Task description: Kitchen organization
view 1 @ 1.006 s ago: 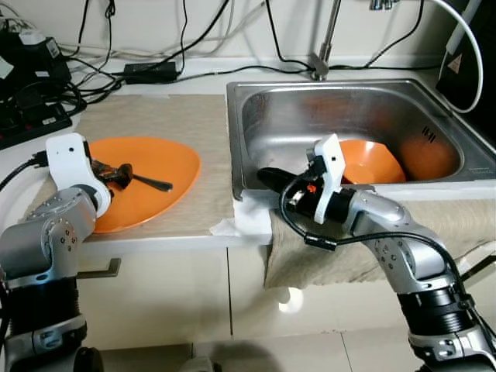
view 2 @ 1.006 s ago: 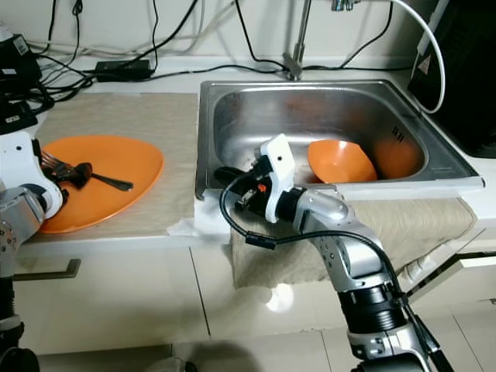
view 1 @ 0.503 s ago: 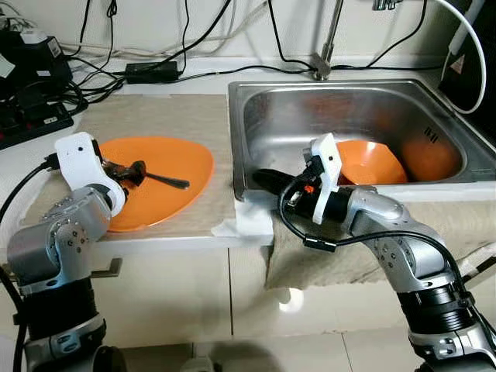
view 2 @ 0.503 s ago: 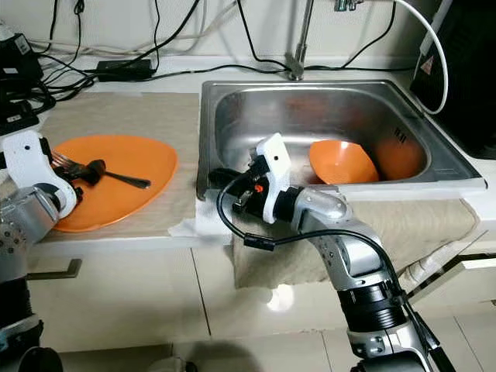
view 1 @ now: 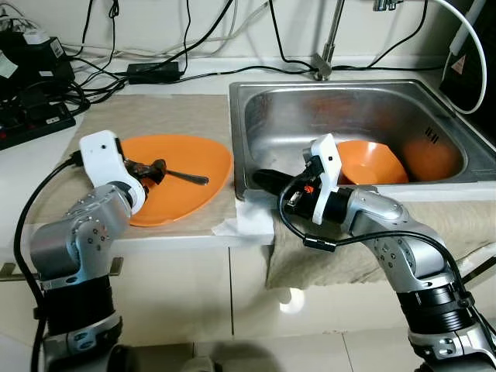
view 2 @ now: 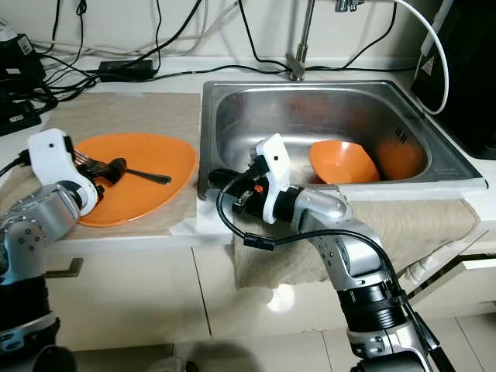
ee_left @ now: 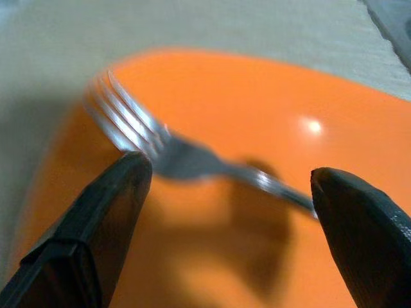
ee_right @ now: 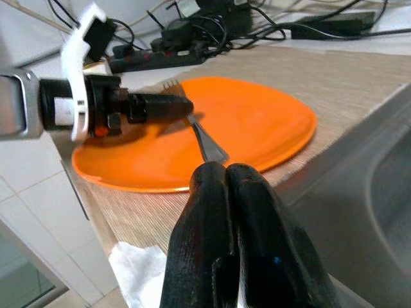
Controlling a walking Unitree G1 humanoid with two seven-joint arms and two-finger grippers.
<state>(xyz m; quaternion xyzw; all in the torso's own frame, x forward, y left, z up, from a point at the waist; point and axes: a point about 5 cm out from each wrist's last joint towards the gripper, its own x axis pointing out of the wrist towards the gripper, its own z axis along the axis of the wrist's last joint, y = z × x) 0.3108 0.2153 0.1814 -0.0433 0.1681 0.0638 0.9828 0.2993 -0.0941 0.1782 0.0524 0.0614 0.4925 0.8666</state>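
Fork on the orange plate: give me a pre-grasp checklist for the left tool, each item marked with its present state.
1. Fork lies on the plate: ok.
2. Left tool open, one finger each side of the fork: ok.
3. Fingers touching the fork: cannot tell.
4. Right tool shut and parked at the sink's front left corner, apart from the plate: ok.
5. Bowl sits in the sink, out of the way: ok.
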